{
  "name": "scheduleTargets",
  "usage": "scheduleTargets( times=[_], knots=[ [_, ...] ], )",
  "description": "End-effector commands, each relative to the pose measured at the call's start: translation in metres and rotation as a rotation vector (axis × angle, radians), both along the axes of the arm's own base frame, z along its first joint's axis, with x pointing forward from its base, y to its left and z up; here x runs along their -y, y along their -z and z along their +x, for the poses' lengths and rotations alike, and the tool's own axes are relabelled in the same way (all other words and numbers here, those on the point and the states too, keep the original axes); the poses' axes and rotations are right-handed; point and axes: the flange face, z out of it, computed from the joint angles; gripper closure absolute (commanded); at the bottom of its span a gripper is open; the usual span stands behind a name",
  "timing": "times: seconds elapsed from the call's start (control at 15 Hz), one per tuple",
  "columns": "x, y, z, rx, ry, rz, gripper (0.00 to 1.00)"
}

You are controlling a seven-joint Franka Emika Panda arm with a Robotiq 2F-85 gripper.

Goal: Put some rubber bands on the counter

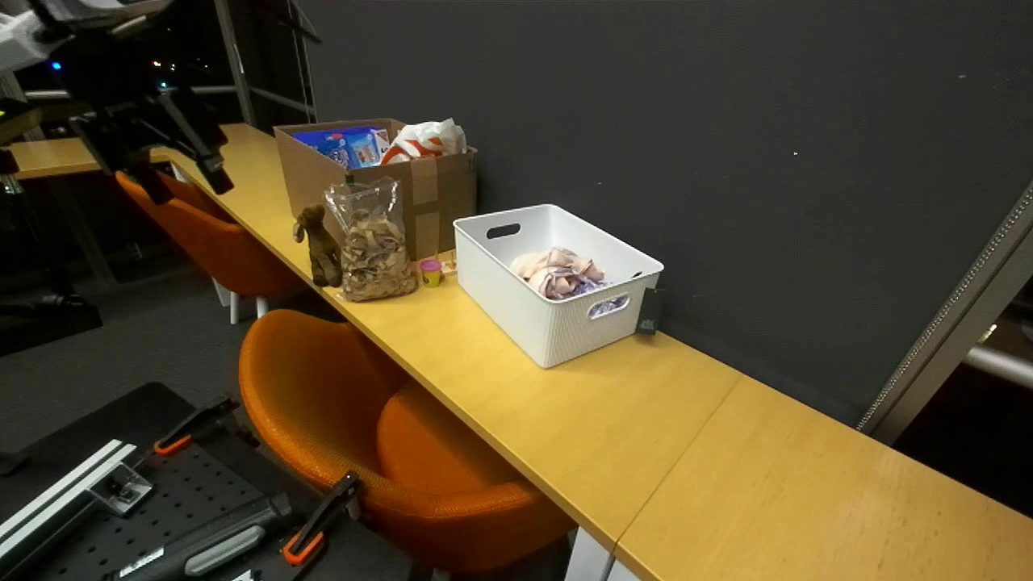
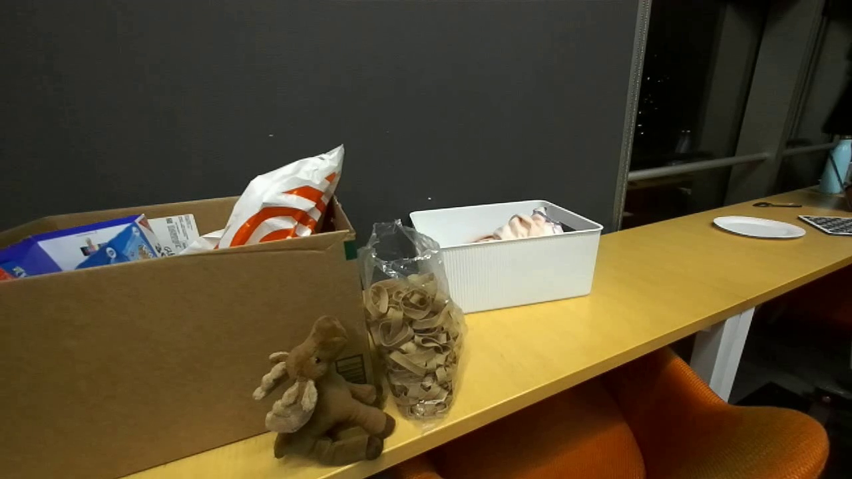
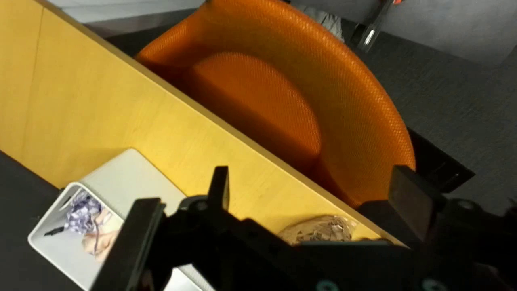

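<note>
While the pincer [image 1: 188,182] hangs spread wide, rubber bands [image 2: 416,342] sit in a clear plastic bag [image 2: 394,254]. The bag stands on the counter [image 2: 519,346].

In both exterior views a cardboard box [image 2: 180,352] holds blue packages [image 1: 347,147] and a white plastic bag with orange stripes [image 2: 286,199], while a brown plush animal with pale antlers [image 2: 326,406] sits just beside it. Crumpled pinkish and purple fabric [image 1: 557,270] lies inside the white bin [image 1: 516,307], and a small yellow tub with a pink lid [image 1: 431,276] stands near that bin. Orange chairs [image 1: 307,395] and a dark wall panel [image 1: 646,121] flank these, with a white plate [image 2: 759,227] and a light-blue bottle [image 2: 829,174] well apart.
</note>
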Motion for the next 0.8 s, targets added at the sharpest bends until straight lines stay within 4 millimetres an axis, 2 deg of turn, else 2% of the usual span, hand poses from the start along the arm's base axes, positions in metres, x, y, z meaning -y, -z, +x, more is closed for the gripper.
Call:
scheduleTargets(
  times=[0.0,0.2,0.47,0.67,0.73],
  knots=[
    [-0.006,-0.015,0.065,0.049,-0.107,0.0,0.0],
    [-0.005,-0.03,0.113,0.093,-0.2,0.024,0.0],
    [0.005,-0.048,0.178,0.059,-0.312,0.027,0.0],
    [0.002,-0.032,0.219,0.027,-0.422,0.05,0.0],
    [0.0,-0.025,0.231,0.022,-0.452,0.052,0.13]
  ],
)
